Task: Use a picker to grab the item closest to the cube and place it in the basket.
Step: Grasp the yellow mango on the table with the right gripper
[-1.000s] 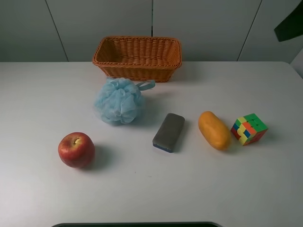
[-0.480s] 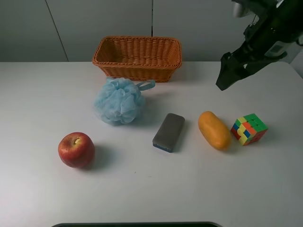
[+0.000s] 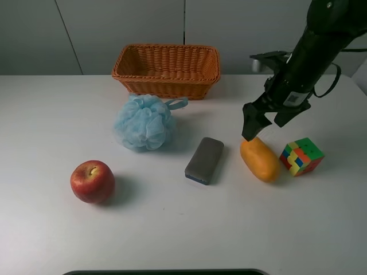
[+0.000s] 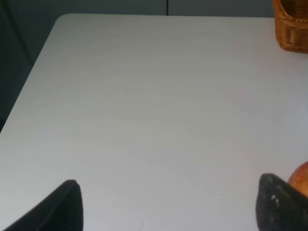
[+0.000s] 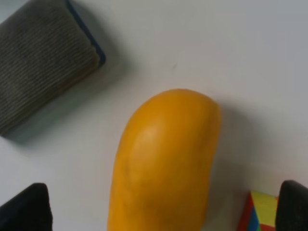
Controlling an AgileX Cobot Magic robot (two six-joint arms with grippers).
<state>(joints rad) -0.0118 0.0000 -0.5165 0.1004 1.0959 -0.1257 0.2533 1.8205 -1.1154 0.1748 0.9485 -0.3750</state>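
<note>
An orange mango (image 3: 260, 158) lies on the white table just left of the multicoloured cube (image 3: 301, 156). My right gripper (image 3: 264, 127) hangs open just above the mango's far end, holding nothing. In the right wrist view the mango (image 5: 163, 163) fills the middle between the two dark fingertips of the gripper (image 5: 159, 207), with a corner of the cube (image 5: 262, 211) beside it. The woven orange basket (image 3: 166, 86) stands at the back centre. My left gripper (image 4: 171, 207) is open and empty over bare table and does not show in the exterior view.
A grey eraser block (image 3: 204, 160) lies left of the mango and also shows in the right wrist view (image 5: 43, 67). A blue bath loofah (image 3: 144, 122) sits before the basket. A red apple (image 3: 92, 181) is at front left, its edge showing in the left wrist view (image 4: 301, 178).
My right arm has come in from the upper right and moved down and left to just above the mango. The objects have not moved.
</note>
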